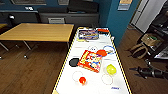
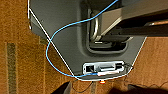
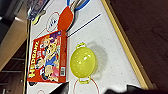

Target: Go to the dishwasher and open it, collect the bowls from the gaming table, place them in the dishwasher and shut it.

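Observation:
The gaming table (image 1: pixel 65 65), white-topped with yellow edges and orange-red markings, stretches away right below me. A yellow bowl (image 1: pixel 111 69) with two small handles stands near its right edge, beside a red game box (image 1: pixel 90 60). My right gripper (image 3: pixel 96 91) hovers open to the right of the yellow bowl (image 3: pixel 83 62), touching nothing. An orange-red bowl (image 1: pixel 101 52) lies further along by a blue ring (image 1: pixel 109 48). A dark round thing (image 1: pixel 74 62) sits left of the box. My left gripper (image 2: pixel 97 91) hangs open over the floor beside my base. The dishwasher is out of view.
A small red ball (image 1: pixel 82 80) and a second flat box (image 1: pixel 88 34) lie on the table top. A wooden table (image 1: pixel 37 32) stands to the left, a blue wall column (image 1: pixel 117 17) to the far right. Dark gear (image 1: pixel 150 72) lies on the floor at right.

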Motion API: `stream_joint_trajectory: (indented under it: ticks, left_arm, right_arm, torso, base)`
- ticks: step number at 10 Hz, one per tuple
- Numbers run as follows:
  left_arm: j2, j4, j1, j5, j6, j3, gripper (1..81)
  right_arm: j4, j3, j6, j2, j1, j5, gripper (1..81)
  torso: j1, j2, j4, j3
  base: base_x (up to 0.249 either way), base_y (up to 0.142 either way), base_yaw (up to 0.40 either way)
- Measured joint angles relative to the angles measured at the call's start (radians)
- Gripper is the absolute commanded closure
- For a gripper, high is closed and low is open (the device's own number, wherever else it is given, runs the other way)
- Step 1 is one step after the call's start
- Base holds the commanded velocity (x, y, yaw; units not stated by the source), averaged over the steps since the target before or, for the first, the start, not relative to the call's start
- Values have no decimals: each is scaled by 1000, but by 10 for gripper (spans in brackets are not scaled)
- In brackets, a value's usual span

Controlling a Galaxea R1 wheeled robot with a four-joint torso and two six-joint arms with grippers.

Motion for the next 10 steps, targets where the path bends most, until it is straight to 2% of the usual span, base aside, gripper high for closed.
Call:
stream_joint_trajectory:
  ticks: [3, 8, 10]
  left_arm:
    - [1, -29, -7, -8, 0, 0, 10]
    - [0, -35, -7, -6, -1, 0, 10]
    - [0, -36, -7, -4, -1, 0, 10]
  right_arm:
    - [0, -29, 2, 21, 19, 1, 10]
    - [0, -140, 6, 140, 15, 3, 10]
    - [-1, -184, 9, 193, -14, 5, 10]
  torso:
    - [0, 0, 0, 1]
    - [0, 0, 0, 0]
    - [0, 0, 0, 0]
  base:
    - [0, 0, 0]
    - [0, 0, 0]
    - [0, 0, 0]
